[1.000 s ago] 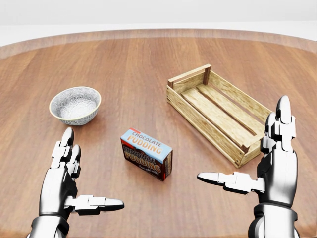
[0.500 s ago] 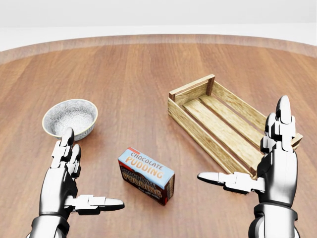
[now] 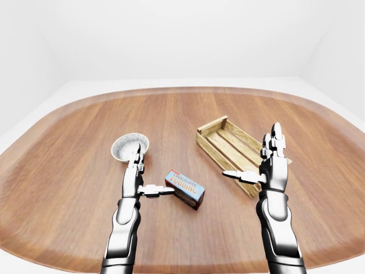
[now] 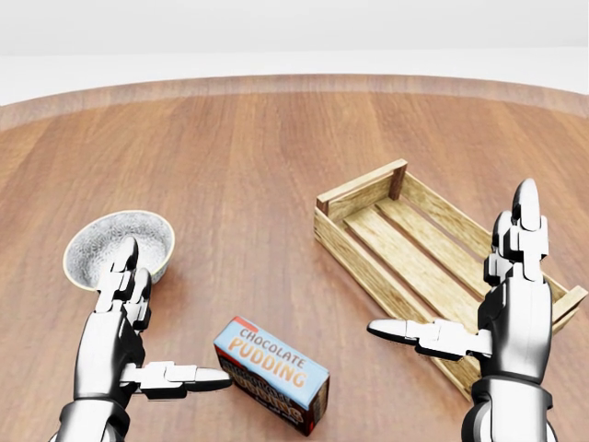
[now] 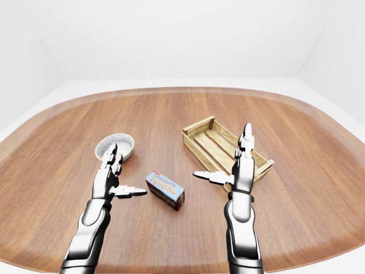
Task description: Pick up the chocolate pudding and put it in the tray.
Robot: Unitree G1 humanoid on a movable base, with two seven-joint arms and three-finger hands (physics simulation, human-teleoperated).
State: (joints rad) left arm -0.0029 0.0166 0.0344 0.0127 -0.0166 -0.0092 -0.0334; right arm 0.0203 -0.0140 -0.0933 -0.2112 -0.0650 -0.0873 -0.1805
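Observation:
The chocolate pudding box (image 4: pixel 272 373), blue on top with a dark red side, lies on the wooden table low in the head view, between my hands. My left hand (image 4: pixel 147 341) is open just left of it, thumb tip almost at the box's left end. My right hand (image 4: pixel 469 285) is open to the right, thumb pointing left, fingers upright over the near end of the tray. The tray (image 4: pixel 414 244) is a slatted wooden crate, nothing in it, lying up and right of the box.
A grey speckled bowl (image 4: pixel 118 247) stands left of the box, just above my left hand. The round wooden table (image 3: pixel 182 114) spreads wide on all sides, with a raised rim and white floor beyond.
The camera has moved toward the table: box, bowl and tray have all slid down in the head view. Both hands keep the same open pose, and the box now lies nearer them.

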